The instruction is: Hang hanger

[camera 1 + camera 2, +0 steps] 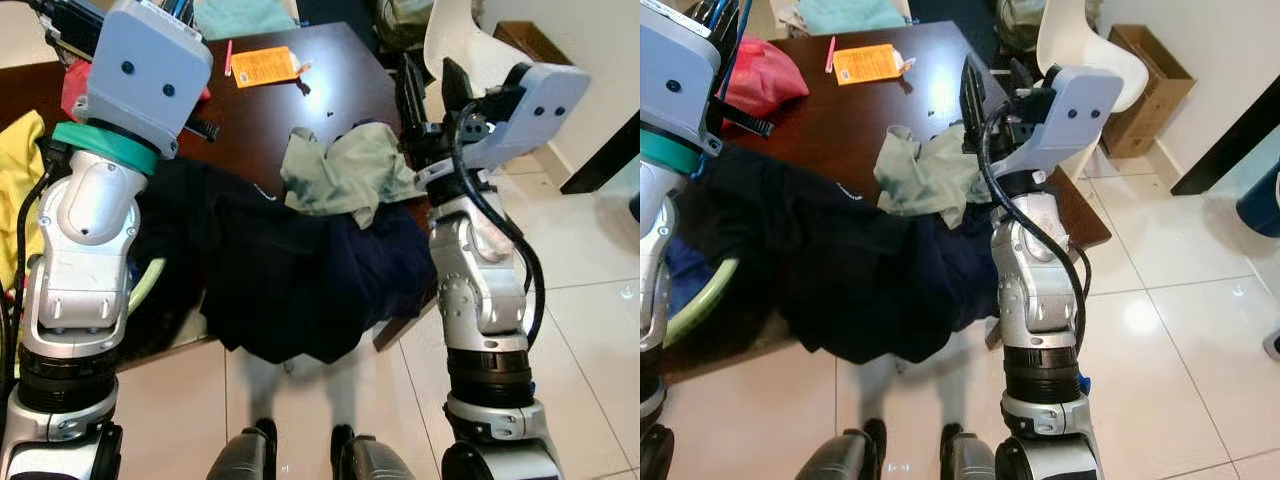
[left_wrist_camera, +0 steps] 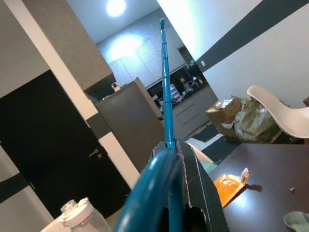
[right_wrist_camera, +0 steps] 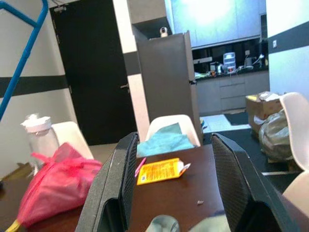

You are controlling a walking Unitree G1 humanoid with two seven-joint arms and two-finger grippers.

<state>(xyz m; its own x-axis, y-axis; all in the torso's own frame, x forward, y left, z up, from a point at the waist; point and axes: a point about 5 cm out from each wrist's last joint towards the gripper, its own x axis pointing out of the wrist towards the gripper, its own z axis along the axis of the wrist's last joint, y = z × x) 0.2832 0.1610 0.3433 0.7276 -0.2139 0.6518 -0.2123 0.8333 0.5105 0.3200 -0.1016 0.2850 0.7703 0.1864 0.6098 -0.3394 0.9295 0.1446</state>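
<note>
Left wrist view: hanger (image 2: 165, 96) hiding left hand (image 2: 186, 193).

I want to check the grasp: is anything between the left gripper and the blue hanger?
Nothing visible stands between them: the left gripper is shut on the blue hanger, whose thin rod rises from between its fingers.

This was a lived-in home, an open dining area running into a kitchen. A dark wooden surface (image 1: 330, 70) carried heaped clothes (image 1: 290, 270) spilling over its near edge, a pink bag (image 3: 58, 181) and an orange packet (image 1: 265, 66) toward the far edge. White moulded chairs (image 1: 1080, 45) stood around it on a glossy white tiled floor (image 1: 1180, 330). Beyond were grey kitchen cabinets (image 3: 236, 94), a tall grey refrigerator (image 3: 164, 82), a black door (image 3: 91, 72) and a cardboard box (image 1: 1145, 75) against the wall.
</note>
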